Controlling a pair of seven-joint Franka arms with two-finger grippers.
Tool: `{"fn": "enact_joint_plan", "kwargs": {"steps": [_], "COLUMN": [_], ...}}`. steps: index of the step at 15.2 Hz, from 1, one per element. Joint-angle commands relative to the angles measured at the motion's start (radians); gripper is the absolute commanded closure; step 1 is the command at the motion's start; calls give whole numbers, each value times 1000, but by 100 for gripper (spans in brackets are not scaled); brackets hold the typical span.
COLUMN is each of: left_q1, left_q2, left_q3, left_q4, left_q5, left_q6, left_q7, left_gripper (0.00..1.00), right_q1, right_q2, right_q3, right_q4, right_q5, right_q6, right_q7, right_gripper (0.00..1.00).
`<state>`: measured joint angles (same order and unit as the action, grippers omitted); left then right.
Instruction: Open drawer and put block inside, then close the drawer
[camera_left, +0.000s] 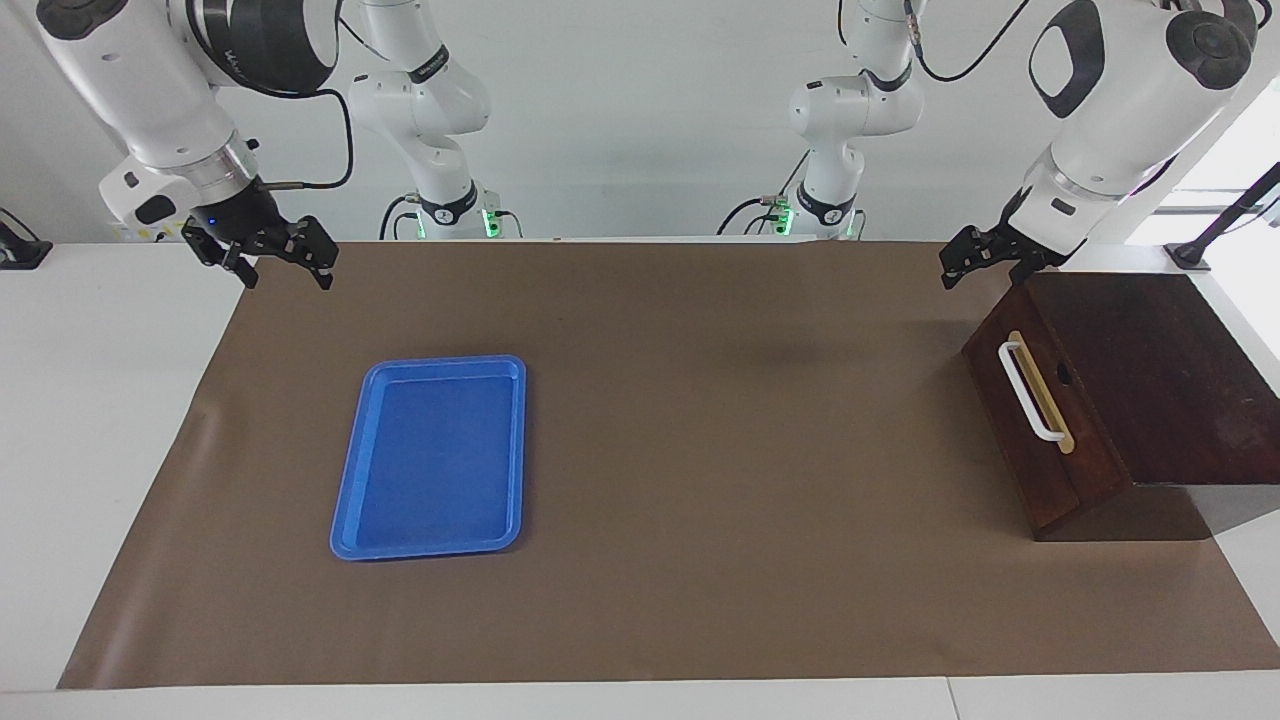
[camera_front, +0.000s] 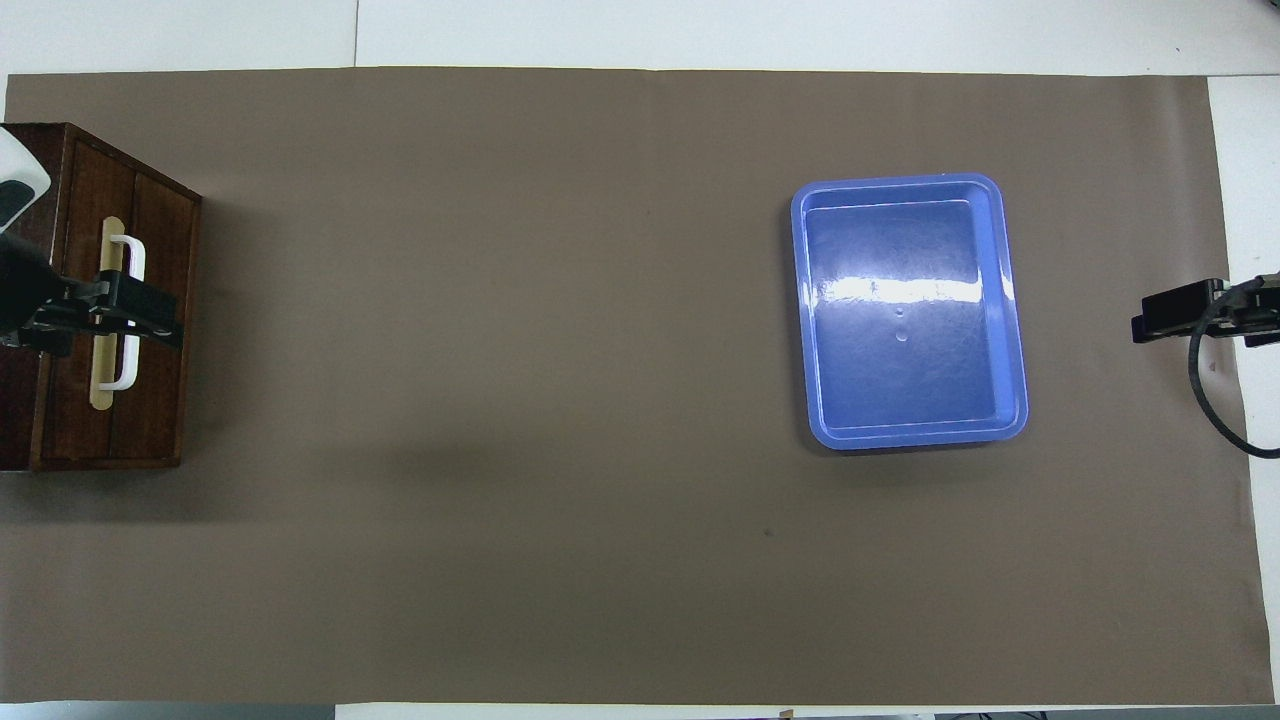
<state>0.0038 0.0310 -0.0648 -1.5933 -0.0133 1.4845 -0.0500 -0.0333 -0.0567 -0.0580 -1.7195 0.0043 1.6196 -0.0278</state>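
Observation:
The drawer (camera_left: 1078, 468) is shut, its dark brown front flush with the wooden cabinet (camera_left: 1150, 370) at the left arm's end of the table. Its white bar handle (camera_left: 1030, 392) lies on a tan strip. In the overhead view the drawer (camera_front: 160, 250) and its handle (camera_front: 134, 262) show too. My left gripper (camera_left: 985, 272) is open and empty, raised over the cabinet's edge nearest the robots; in the overhead view it (camera_front: 130, 315) covers the handle. My right gripper (camera_left: 285, 268) is open and empty, up in the air over the right arm's end of the mat (camera_front: 1150, 322). The yellow block is out of view.
An empty flat blue tray (camera_left: 430, 460) lies on the brown mat toward the right arm's end (camera_front: 910, 310). The brown mat (camera_left: 700, 420) covers most of the white table.

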Motion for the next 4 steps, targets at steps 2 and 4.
{"fn": "enact_joint_plan", "kwargs": {"steps": [2,4], "left_q1": [-8,-12], "left_q2": [-2,-2], "left_q3": [13,13], "left_q4": [6,6], "left_q5": [-10,-10], "left_q6": [17,13], "left_q7": [9,9], "left_gripper": [0,0], "right_q1": [-16,-17], "right_q2": [-17,-17], "right_q3": [10,10], "right_q4": [-14,-14], "right_q5": [-14,-14], "right_q6": [-4,-4], "right_q7": [8,8], "right_gripper": [0,0]}}
